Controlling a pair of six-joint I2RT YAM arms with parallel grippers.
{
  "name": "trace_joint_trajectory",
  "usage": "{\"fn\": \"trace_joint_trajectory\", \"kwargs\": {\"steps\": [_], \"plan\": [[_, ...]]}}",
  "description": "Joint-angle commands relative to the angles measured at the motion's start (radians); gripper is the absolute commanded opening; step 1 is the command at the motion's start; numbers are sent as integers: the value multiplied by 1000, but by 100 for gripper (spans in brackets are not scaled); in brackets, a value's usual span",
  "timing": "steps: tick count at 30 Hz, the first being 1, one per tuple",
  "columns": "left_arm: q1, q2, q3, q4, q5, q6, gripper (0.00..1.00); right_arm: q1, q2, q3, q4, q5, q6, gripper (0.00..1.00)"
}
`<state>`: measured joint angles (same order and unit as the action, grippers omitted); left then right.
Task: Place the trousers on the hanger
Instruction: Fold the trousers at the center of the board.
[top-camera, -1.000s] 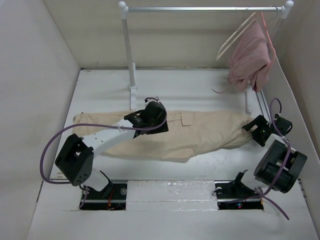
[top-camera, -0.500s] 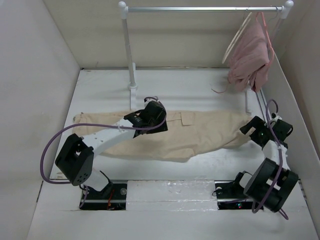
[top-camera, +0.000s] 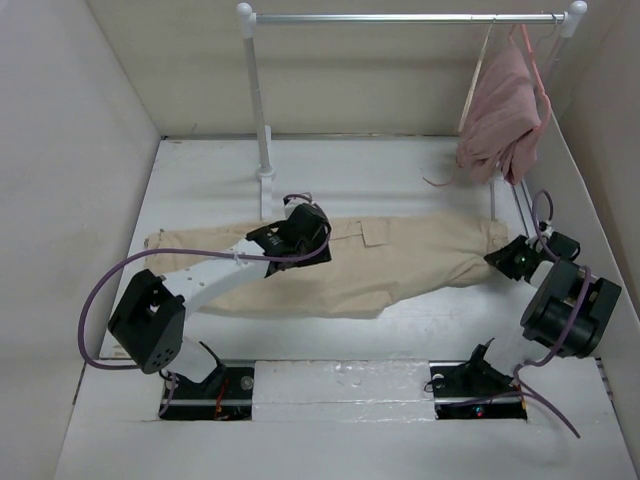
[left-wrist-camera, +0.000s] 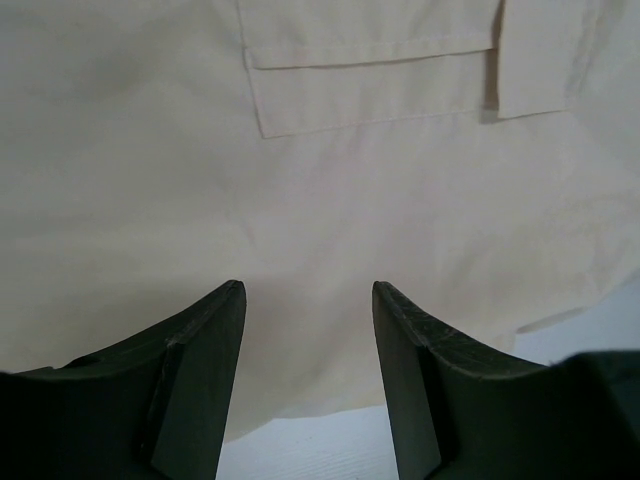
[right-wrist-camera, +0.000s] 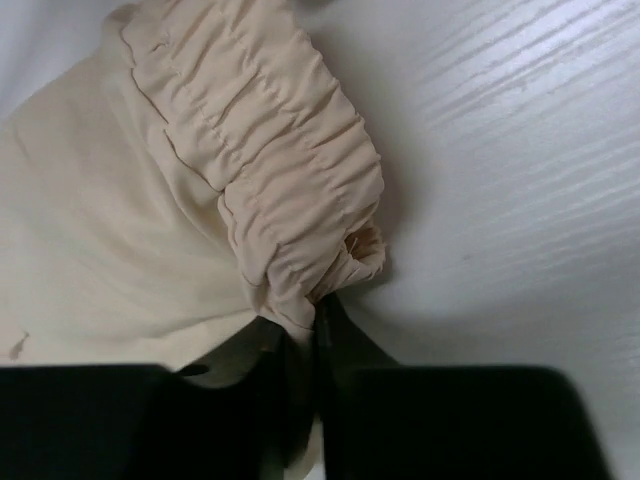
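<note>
The beige trousers (top-camera: 420, 250) lie lengthwise across the white table. My right gripper (top-camera: 512, 260) is at their right end. In the right wrist view it (right-wrist-camera: 318, 320) is shut on a pinch of the gathered waistband (right-wrist-camera: 270, 170). My left gripper (top-camera: 305, 235) hovers over the middle of the trousers. In the left wrist view it (left-wrist-camera: 308, 290) stands open, with flat fabric and a pocket flap (left-wrist-camera: 370, 60) ahead of the fingers and nothing between them. The cream hanger (top-camera: 473, 80) hangs on the rail at the back right.
A white clothes rail (top-camera: 400, 17) on a post (top-camera: 258, 100) spans the back. A dusty-pink garment (top-camera: 505, 110) hangs at its right end beside the hanger. White walls close in the left and right sides of the table (top-camera: 360, 180).
The right gripper has shut on the waistband and the trousers' right end has stayed about where it was. The hanger has swung nearer the pink garment. The left arm has hardly moved.
</note>
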<state>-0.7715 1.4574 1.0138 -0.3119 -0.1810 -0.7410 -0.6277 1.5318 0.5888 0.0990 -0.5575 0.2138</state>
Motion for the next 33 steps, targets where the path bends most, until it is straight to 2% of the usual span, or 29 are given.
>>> {"fn": "trace_joint_trajectory", "kwargs": {"steps": [1, 3, 7, 8, 13, 15, 18, 19, 21, 22, 26, 28, 29, 30, 31, 32, 33], "plan": [[24, -43, -35, -39, -52, 11, 49, 10, -34, -14, -91, 54, -16, 9], [34, -58, -50, -33, -58, 23, 48, -1, -106, 8, -183, 86, -36, 1], [34, -36, -79, -26, -35, 31, 43, -15, -375, 97, -364, 213, -80, 0], [15, -28, -86, -23, -31, 28, 42, -15, -437, 162, -457, 237, -100, 0], [-72, 40, -84, -3, 12, 22, 40, 28, -519, 305, -579, 200, -144, 0], [-122, 69, -78, 26, 37, 17, 40, 60, -512, 449, -666, 214, -181, 0], [-211, 159, -9, 46, 84, 20, 40, 120, -509, 621, -761, 231, -255, 0], [-239, 222, 59, 40, 87, 25, 40, 138, -509, 650, -781, 232, -273, 0], [-313, 314, 188, -33, 40, 34, 40, 241, -528, 690, -817, 235, -293, 0], [-328, 336, 224, -33, 40, 34, 39, 241, -539, 692, -817, 231, -297, 0], [-315, 325, 316, -116, -15, 14, 39, 403, -607, 660, -797, 173, -248, 0], [-276, 212, 309, -119, -35, 6, 39, 541, -624, 661, -774, 217, -182, 0], [-187, 113, 302, -140, -70, 24, 39, 738, -625, 683, -737, 282, -130, 0], [-186, 112, 302, -141, -71, 25, 39, 740, -625, 683, -737, 283, -129, 0], [-148, 13, 304, -157, -83, 34, 40, 811, -618, 695, -705, 353, -78, 0], [-56, -39, 302, -185, -92, 46, 40, 883, -587, 715, -687, 387, -55, 0], [-4, -87, 304, -199, -103, 70, 40, 1024, -567, 726, -664, 422, -33, 0]]}}
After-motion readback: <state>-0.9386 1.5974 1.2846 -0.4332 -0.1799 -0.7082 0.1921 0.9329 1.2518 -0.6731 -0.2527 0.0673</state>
